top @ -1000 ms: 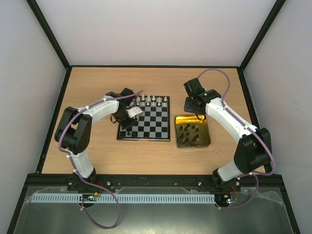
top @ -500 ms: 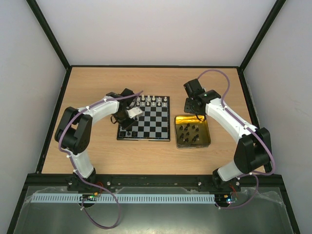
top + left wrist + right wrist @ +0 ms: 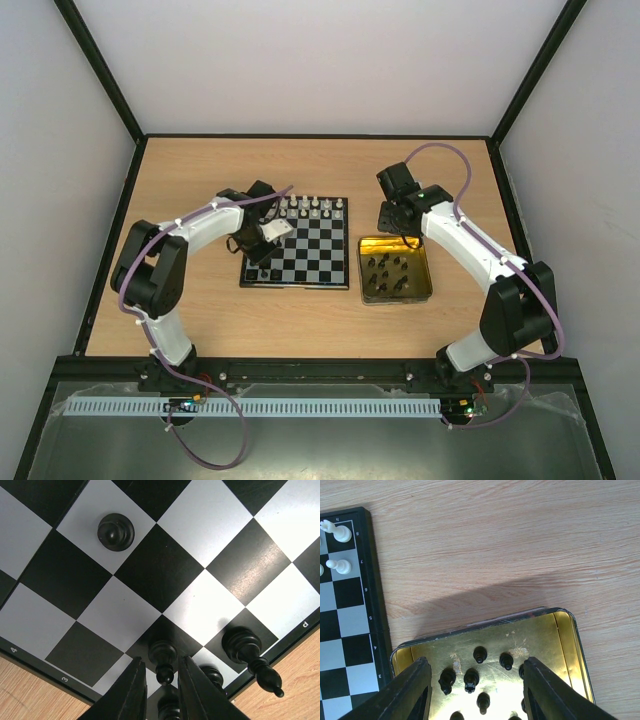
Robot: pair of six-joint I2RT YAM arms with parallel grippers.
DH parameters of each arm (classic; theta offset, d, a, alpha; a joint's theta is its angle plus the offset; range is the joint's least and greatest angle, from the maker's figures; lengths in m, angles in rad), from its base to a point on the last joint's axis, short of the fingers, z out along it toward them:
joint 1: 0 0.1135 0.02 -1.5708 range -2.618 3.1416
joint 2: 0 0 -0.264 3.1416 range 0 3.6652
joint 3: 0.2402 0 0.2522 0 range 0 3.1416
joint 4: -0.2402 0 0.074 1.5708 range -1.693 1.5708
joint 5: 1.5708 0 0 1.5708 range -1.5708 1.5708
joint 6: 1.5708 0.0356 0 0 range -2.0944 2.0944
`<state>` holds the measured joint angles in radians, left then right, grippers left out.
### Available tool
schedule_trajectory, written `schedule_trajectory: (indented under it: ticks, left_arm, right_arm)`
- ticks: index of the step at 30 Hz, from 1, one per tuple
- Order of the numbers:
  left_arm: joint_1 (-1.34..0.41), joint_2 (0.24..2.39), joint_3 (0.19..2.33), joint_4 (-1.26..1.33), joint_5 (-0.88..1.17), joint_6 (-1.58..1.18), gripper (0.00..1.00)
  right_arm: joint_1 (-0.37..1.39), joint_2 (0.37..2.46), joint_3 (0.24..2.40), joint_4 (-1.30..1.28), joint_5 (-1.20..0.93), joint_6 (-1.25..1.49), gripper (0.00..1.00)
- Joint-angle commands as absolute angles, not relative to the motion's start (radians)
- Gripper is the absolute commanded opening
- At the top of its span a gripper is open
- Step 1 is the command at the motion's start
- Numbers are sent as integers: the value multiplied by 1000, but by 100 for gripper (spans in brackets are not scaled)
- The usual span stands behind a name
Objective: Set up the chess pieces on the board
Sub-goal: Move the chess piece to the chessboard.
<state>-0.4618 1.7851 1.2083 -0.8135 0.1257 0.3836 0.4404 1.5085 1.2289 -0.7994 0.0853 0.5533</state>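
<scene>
Top view: the board (image 3: 300,250), a small flat square w/ glossy black and silver-grey checks and a thin black rim, is seen approx. at the centre of the pale wood-grain table (image 3: 200,170). White pieces (image 3: 312,207) are lined along its far edge. The left gripper (image 3: 262,247) hangs over the board's near-left corner. Just beside the board's right edge lies a rectangular metal tin (image 3: 420,292) w/ rounded corners and a gold-yellow inside. Small black pieces (image 3: 388,270) are scattered in it. The right gripper (image 3: 393,215) is held above the tin's far edge.

Left wrist view: the matte black fingers (image 3: 131,692) are seen w/ only a narrow gap btw. them. A dark piece (image 3: 169,707) sits in this gap, but it is cut by the frame edge, so a firm hold cannot be told. Just beyond the tips a knobbed piece (image 3: 162,655) stands on a black check. To the right a tall piece (image 3: 245,647) w/ a pointed top stands at the board's rim. A round-headed pawn (image 3: 115,531) stands alone on a light check, well apart. Fine cracks are visible in one black check.

Right wrist view: the jaws of the right gripper (image 3: 477,680) are spread wide and nothing is held. Below them the tin's scratched, shiny gold floor (image 3: 545,640) carries the black pieces, most upright. At the left, two white pieces stand near the board's corner.
</scene>
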Motion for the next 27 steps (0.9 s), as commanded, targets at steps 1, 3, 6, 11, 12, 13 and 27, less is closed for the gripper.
schedule_trajectory:
  ticks: [1,3,6,11,12,13,27]
  left_arm:
    - [-466,1766,1227,-830,118,383,22]
    - [-466,1770,1235,-830,117,382,22]
    - [-466,1778,1248,-831,114,382,22]
    - [-465,1798,1276,-831,111,383,22]
    - [-465,1803,1283,-832,110,383,22]
    - [-465,1809,1291,-833,110,384,22]
    - [-464,1899,1389,-825,99,391,21]
  right_arm:
    - [437,1484,1216,-796,101,551,49]
    - [437,1485,1218,-795,104,549,49]
    - [437,1487,1219,-795,108,548,49]
    - [437,1489,1219,-794,112,548,49]
    - [437,1489,1219,-792,113,548,49]
    - [437,1490,1219,-792,115,547,49]
    - [428,1490,1220,-797,128,539,49]
